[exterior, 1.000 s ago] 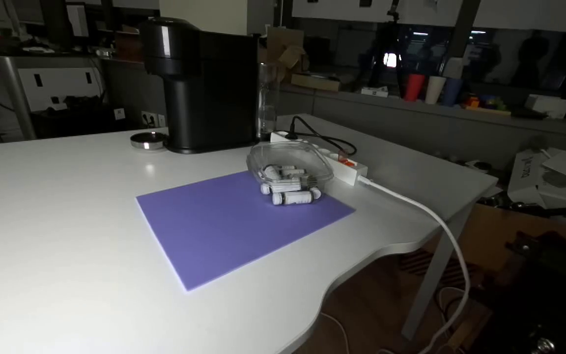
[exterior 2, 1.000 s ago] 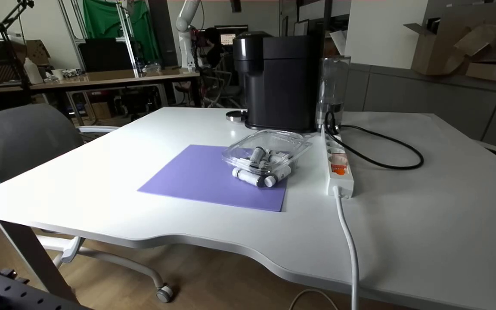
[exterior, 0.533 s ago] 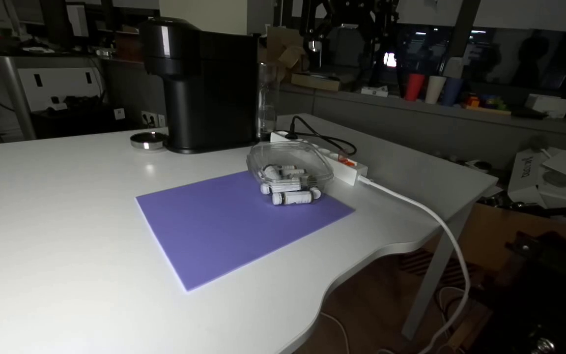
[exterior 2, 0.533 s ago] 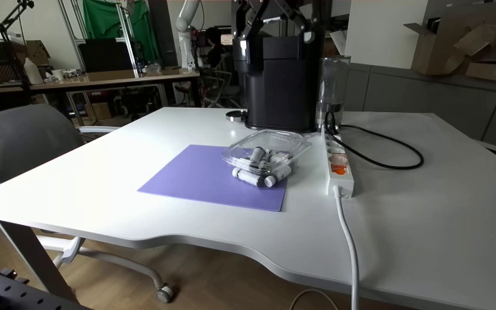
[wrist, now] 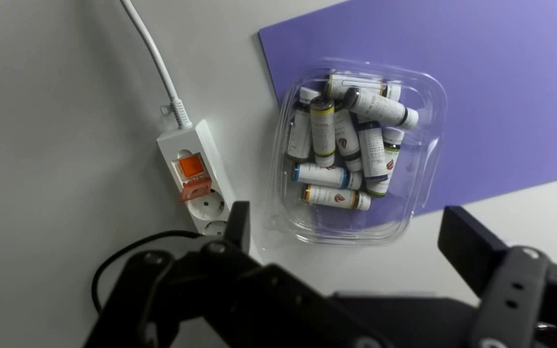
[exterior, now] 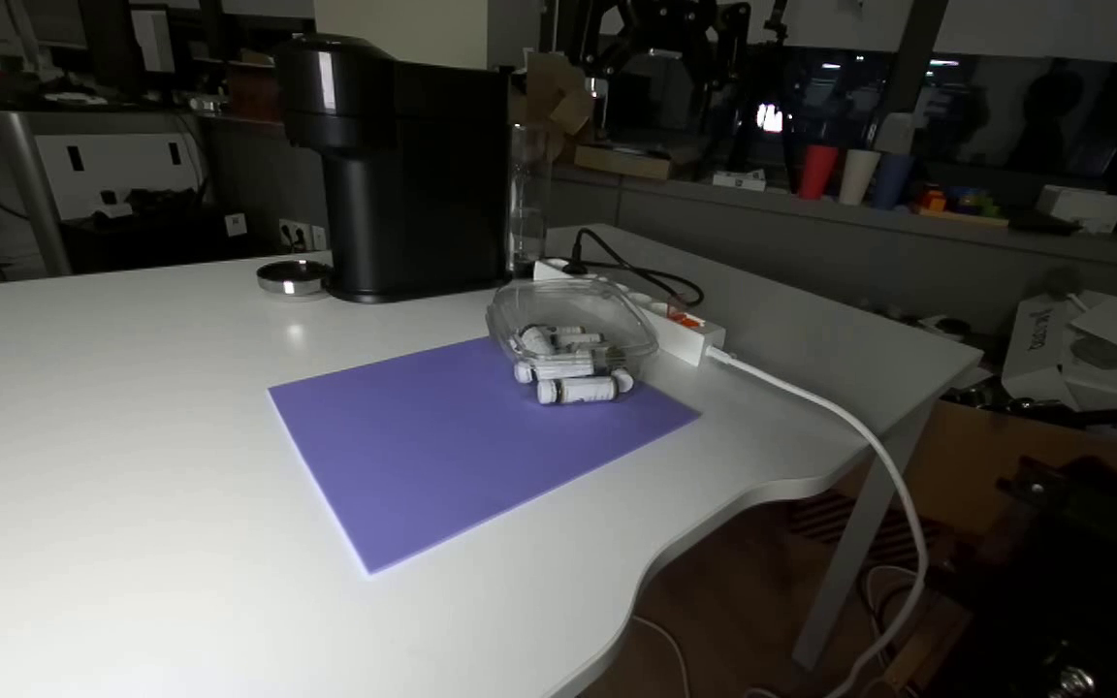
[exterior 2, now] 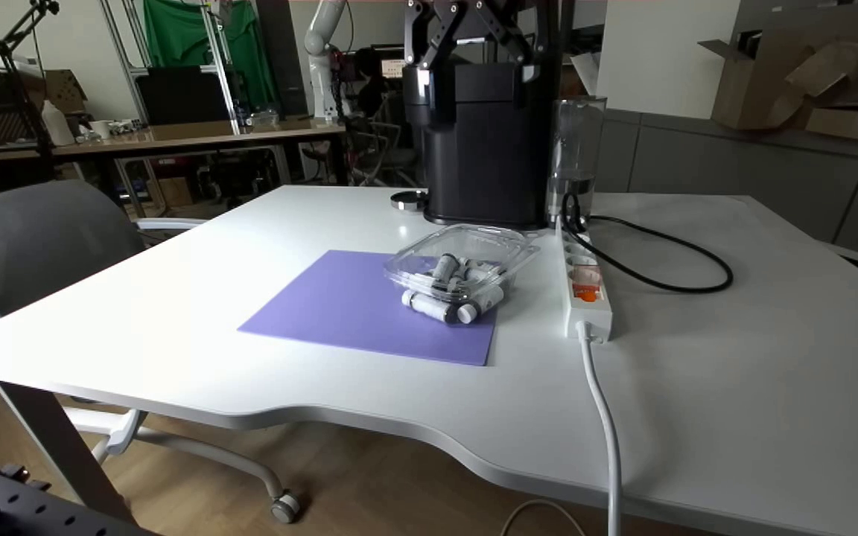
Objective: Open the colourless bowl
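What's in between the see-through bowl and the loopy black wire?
A white power strip lies there, between the see-through bowl and the black wire loop. You can see that in both exterior views.

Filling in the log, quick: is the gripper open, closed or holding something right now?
Gripper: open, jaws spread wide, holding nothing; not touching the clear bowl.

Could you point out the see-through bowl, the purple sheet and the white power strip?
See-through bowl point(wrist: 433, 145): in the wrist view, on its glinting right-hand edge.
Purple sheet point(exterior: 447, 441): in an exterior view, on its bare middle.
White power strip point(wrist: 217, 169): in the wrist view, on its plain side.
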Controlling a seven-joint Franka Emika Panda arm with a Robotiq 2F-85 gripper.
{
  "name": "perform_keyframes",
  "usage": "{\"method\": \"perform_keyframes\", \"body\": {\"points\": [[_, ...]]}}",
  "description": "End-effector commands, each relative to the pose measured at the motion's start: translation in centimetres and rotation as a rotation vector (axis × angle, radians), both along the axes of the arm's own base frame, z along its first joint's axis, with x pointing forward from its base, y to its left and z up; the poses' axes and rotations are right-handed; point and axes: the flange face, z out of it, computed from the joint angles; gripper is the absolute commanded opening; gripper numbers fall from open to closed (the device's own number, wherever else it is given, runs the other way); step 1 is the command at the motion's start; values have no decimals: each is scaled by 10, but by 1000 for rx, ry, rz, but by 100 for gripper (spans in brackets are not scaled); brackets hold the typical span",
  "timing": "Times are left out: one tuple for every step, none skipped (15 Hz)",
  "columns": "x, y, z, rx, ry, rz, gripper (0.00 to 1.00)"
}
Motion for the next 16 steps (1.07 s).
{"method": "perform_keyframes", "body": {"points": [[1, -10, -17, 46, -29, -2, 100], [2, -13, -23, 56, -28, -3, 100], [2, -17, -29, 62, -24, -6, 100], [2, -22, -36, 67, -16, -11, 100], [2, -28, -42, 70, -7, -18, 100], [1, -35, -49, 73, 6, -21, 100], [1, -41, -57, 78, 21, -25, 100], [1, -47, -66, 89, 44, -30, 100], [0, -50, -72, 94, 63, -42, 100], [-7, -39, -65, 76, 44, -29, 100], [-7, -44, -72, 78, 55, -34, 100], [-7, -46, -77, 79, 63, -37, 100], [-7, -47, -79, 78, 66, -38, 100], [-4, -47, -79, 62, 51, -44, 100], [1, -48, -84, 66, 61, -38, 100], [5, -51, -90, 66, 71, -43, 100]]}}
